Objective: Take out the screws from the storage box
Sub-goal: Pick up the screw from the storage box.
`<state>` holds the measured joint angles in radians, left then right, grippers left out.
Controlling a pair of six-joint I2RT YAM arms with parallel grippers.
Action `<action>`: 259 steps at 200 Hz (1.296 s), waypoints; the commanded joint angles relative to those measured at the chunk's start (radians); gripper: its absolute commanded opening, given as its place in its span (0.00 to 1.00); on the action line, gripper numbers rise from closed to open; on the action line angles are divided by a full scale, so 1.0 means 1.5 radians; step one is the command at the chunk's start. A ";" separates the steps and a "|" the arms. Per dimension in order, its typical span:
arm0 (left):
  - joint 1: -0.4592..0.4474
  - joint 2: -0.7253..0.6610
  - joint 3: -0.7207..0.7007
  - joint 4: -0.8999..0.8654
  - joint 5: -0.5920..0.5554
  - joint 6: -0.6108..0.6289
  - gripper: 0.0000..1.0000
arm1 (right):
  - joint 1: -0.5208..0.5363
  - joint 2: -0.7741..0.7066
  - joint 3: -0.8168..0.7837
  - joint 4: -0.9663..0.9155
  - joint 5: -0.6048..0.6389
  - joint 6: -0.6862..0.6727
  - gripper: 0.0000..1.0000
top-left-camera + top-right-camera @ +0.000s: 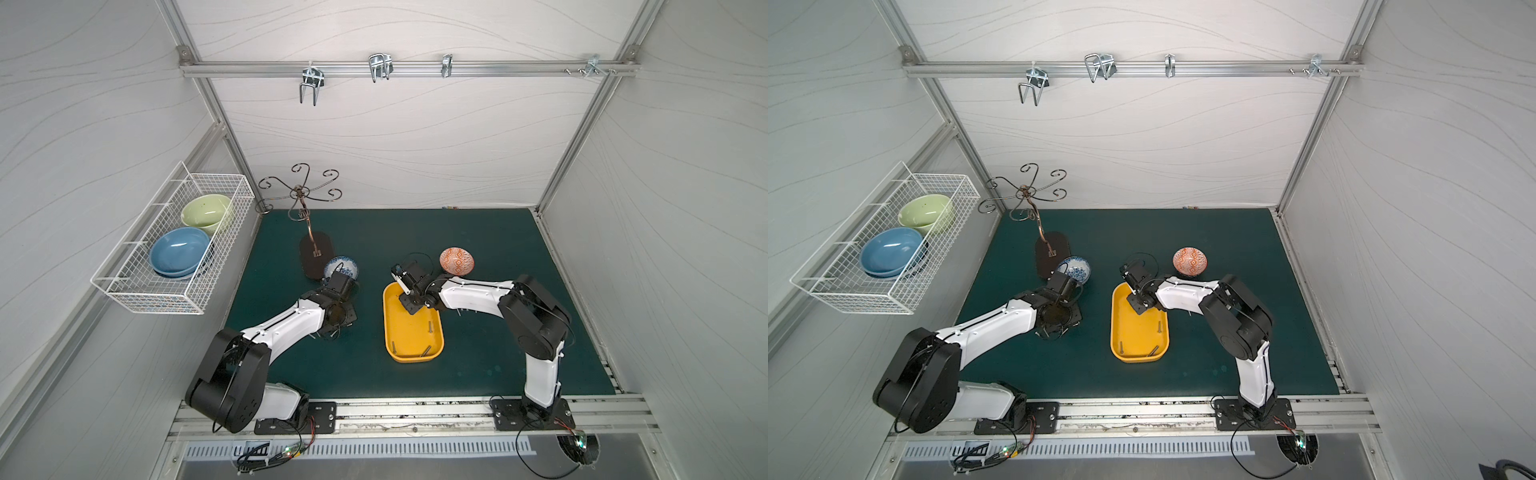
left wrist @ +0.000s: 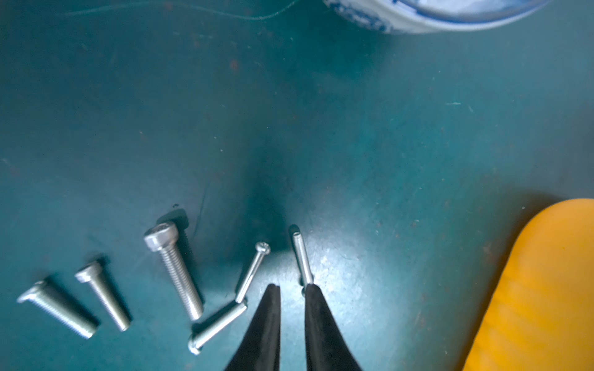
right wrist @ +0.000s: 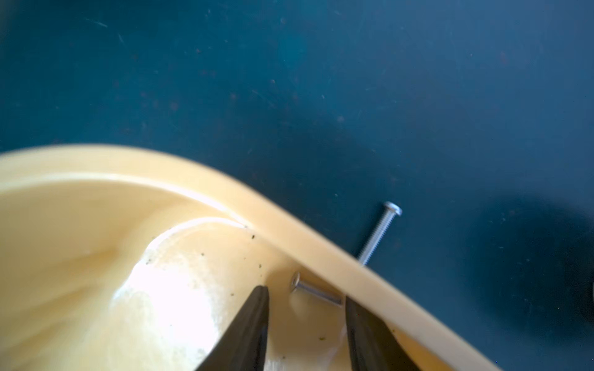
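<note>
Short screw (image 3: 316, 293) is lying inside the storage box (image 3: 160, 167), tucked against the wall, right ahead of the right claw (image 3: 305, 293) and bracketed by its tips. Jaws are apart, nothing clamped yet. Three more screws (image 1: 429, 328) can be seen in a top view at the box's other end, well away from that claw. A long screw (image 3: 381, 231) is lying outside, just past the wall from the claw.

At the left claw (image 2: 291, 287) the jaws are parted a little w/ nothing gripped. A thin screw (image 2: 302, 257) is sitting at one tip and five loose screws (image 2: 173, 269) are spread beside it, so prob over half the job is done.

For the grab: the screw is lined up almost tip to tip, so the wrist should be turned first and the shank pinched across, not end to end. Tips should be lowered nearly to the box floor. It's a tight spot by the wall, so the screw could get shoved or rolled instead of caught. Then it should be lifted straight up over the rim.

The surface (image 1: 478, 257) is a scuffed dark green mat. A blue-white bowl (image 1: 341, 267) is found just ahead of the left claw, an orange bowl (image 1: 457, 261) near the right one. A wire basket (image 1: 166, 299) w/ two bowls is hung on the side wall, a curly metal stand (image 1: 309, 195) is set at the back, and hooks are fixed on a rail (image 1: 380, 68) up top.
</note>
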<state>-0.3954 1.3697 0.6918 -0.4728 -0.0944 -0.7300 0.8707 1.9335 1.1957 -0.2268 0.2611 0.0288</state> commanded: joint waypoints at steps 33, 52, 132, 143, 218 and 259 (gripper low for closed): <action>0.003 -0.007 0.011 0.004 0.003 0.003 0.18 | -0.020 0.049 0.002 -0.042 -0.029 0.028 0.40; 0.003 -0.007 0.011 0.004 0.004 0.003 0.16 | -0.025 0.048 -0.011 -0.046 -0.049 0.035 0.39; 0.003 -0.024 0.010 -0.003 0.003 0.000 0.15 | -0.026 0.016 -0.052 -0.057 -0.119 0.056 0.22; 0.003 -0.027 0.009 -0.004 0.004 0.000 0.15 | -0.026 0.020 -0.051 -0.058 -0.122 0.057 0.17; 0.003 -0.070 -0.008 0.001 0.014 -0.004 0.48 | -0.026 0.046 -0.033 -0.073 -0.129 0.058 0.00; 0.003 -0.099 -0.015 -0.008 0.021 -0.005 0.47 | -0.024 0.008 -0.015 -0.092 -0.131 0.068 0.00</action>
<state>-0.3950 1.2545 0.6781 -0.4732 -0.0708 -0.7372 0.8318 1.9308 1.1851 -0.2169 0.0982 0.1097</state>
